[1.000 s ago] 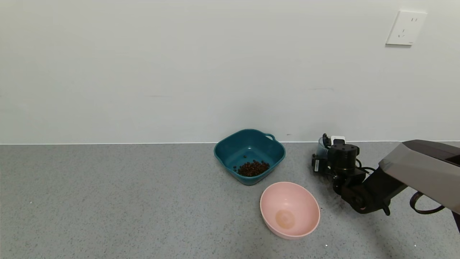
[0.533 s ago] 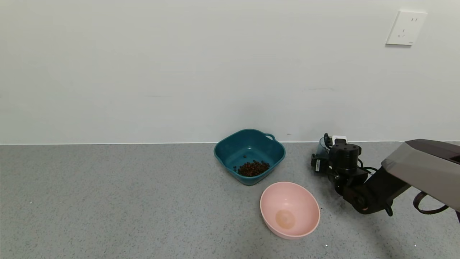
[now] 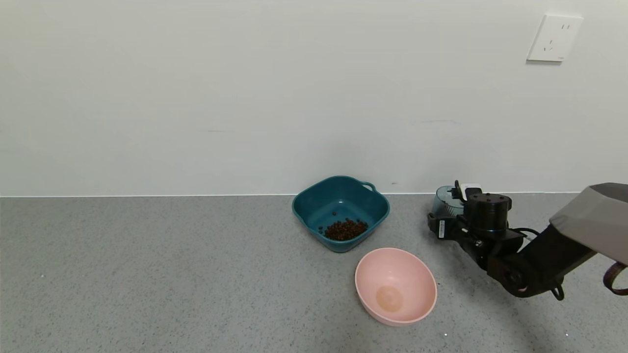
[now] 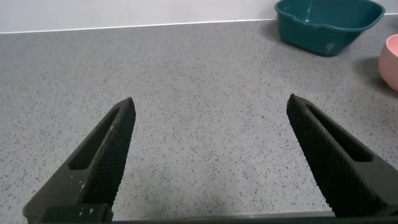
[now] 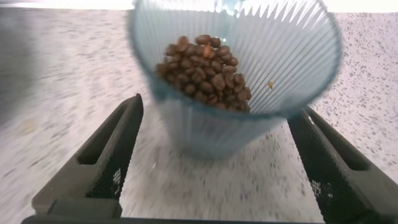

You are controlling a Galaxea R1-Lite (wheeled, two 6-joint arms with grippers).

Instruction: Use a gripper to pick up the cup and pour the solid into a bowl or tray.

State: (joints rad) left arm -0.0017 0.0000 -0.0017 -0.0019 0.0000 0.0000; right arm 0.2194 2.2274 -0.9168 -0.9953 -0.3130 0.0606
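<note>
Head view shows, nearest to the camera, the round pink bowl (image 3: 396, 286) on the grey desk (image 3: 147, 274), in the lower centre of the frame, with nothing in it. To its right, at the right edge of the frame, the right arm reaches in, and the right gripper (image 3: 449, 215) is at the ribbed blue-grey cup (image 3: 445, 202), which stands far back near the wall. Behind the pink bowl and a little left is the teal bowl (image 3: 341, 212), with a heap of dark brown pellets (image 3: 346, 229) in its near right part and a small loop handle at its back right corner. A white wall socket (image 3: 555, 38) is in the upper right of the frame.

Right wrist view shows the right gripper (image 5: 217, 162) open, one finger (image 5: 102, 158) on each side of the cup (image 5: 233, 81), with a gap visible at both sides, so it does not grip the cup. The cup holds brown pellets (image 5: 205, 71).

Left wrist view shows the left gripper (image 4: 214, 149) open over bare desk, with the teal bowl (image 4: 326, 22) well apart in the upper right of the frame and the edge of the pink bowl (image 4: 392, 59) beside it.
</note>
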